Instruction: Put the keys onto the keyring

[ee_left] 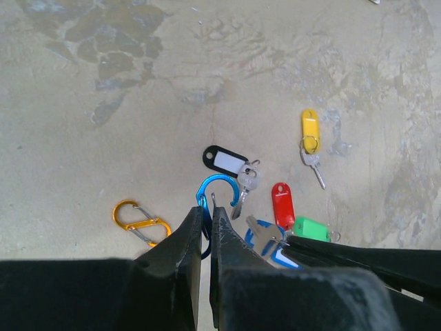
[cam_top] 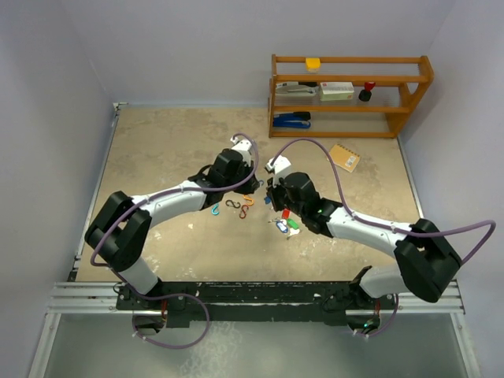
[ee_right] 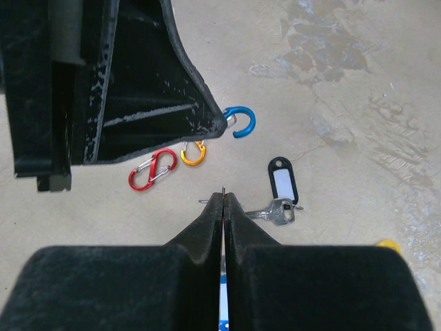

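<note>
My left gripper [ee_left: 207, 210] is shut on a blue S-shaped clip [ee_left: 222, 187] and holds it just above the table; it also shows in the right wrist view [ee_right: 242, 121]. My right gripper [ee_right: 224, 195] is shut on a blue-tagged key [ee_left: 264, 234], whose metal tip pokes out past the fingertips. The two grippers sit close together at mid-table [cam_top: 253, 187] [cam_top: 271, 197]. On the table lie a black-and-white-tagged key [ee_left: 227, 162] [ee_right: 282, 185], a yellow-tagged key [ee_left: 310, 131], a red tag [ee_left: 282, 203] and a green tag [ee_left: 313, 229].
An orange clip [ee_left: 141, 221] [ee_right: 193, 153] and a red clip [ee_right: 151, 169] lie near the left gripper, with more clips [cam_top: 231, 206] beside them. A wooden shelf [cam_top: 350, 94] with office items stands at the back right. A small tan pad [cam_top: 344, 157] lies before it.
</note>
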Available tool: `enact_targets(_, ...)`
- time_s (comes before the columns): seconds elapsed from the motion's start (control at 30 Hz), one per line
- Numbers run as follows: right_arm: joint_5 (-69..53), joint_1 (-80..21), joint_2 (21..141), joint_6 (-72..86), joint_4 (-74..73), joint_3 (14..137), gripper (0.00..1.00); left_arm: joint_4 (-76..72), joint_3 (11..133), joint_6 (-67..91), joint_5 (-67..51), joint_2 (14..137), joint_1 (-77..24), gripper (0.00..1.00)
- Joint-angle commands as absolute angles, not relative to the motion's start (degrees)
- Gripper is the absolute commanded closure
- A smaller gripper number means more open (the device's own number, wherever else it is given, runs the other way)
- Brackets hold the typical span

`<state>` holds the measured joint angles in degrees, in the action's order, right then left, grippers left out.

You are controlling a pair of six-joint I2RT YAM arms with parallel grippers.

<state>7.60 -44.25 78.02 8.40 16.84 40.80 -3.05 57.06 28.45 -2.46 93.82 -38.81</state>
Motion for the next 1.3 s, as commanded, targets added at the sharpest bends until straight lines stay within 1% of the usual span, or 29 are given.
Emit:
enact_targets(0.0,6.2,-44.4,78.5,8.6,19.5,43.6,1.00,-3.6,59.9,27.7,-4.0,91.5,-40.0,1.00)
enact_targets(1.27,6.2,-44.4,80.7,8.5,19.6,44.5,1.00,0.1,60.4,25.0,-6.1,90.1,-42.4,1.00)
